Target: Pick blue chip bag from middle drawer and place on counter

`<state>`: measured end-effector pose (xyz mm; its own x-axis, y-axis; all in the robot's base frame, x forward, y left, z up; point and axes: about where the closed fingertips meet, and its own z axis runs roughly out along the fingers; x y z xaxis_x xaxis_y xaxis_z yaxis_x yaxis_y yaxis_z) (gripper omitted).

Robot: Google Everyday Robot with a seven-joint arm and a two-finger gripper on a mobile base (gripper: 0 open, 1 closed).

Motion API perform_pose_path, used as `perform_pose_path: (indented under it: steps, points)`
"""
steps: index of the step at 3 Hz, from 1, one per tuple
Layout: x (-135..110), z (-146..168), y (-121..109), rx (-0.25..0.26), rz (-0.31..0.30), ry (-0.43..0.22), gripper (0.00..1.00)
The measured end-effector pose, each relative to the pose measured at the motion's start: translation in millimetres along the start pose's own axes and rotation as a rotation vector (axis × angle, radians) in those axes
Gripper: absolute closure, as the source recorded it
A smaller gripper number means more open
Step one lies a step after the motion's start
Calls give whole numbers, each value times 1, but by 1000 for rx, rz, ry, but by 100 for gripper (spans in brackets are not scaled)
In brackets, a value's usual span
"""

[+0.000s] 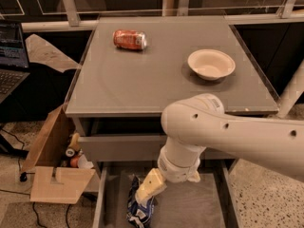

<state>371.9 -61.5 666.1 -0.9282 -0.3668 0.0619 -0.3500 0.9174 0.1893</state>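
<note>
The blue chip bag (139, 212) lies crumpled on the floor of the open middle drawer (194, 208), near its left wall. My gripper (146, 192) hangs from the big white arm, down inside the drawer. It sits right over the upper end of the bag but does not touch it yet. The counter (156, 82) is above the drawer, and the arm reaches down in front of its front edge.
An orange-red soda can (129, 39) lies on its side at the counter's back left. A white bowl (211, 64) stands at its right. An open cardboard box (53, 175) with small items sits on the floor left of the cabinet. A laptop (9, 56) is at far left.
</note>
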Motion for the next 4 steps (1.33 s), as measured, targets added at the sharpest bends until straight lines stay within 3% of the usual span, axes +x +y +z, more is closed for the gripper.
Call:
perform_pose_path:
  steps: [1, 2, 3, 4]
  points:
    - [-22, 72, 3, 19, 42, 50, 0]
    - [-24, 75, 3, 18, 47, 49, 0]
    - [-21, 75, 5, 22, 131, -34, 0]
    - [13, 68, -2, 68, 246, -198, 0]
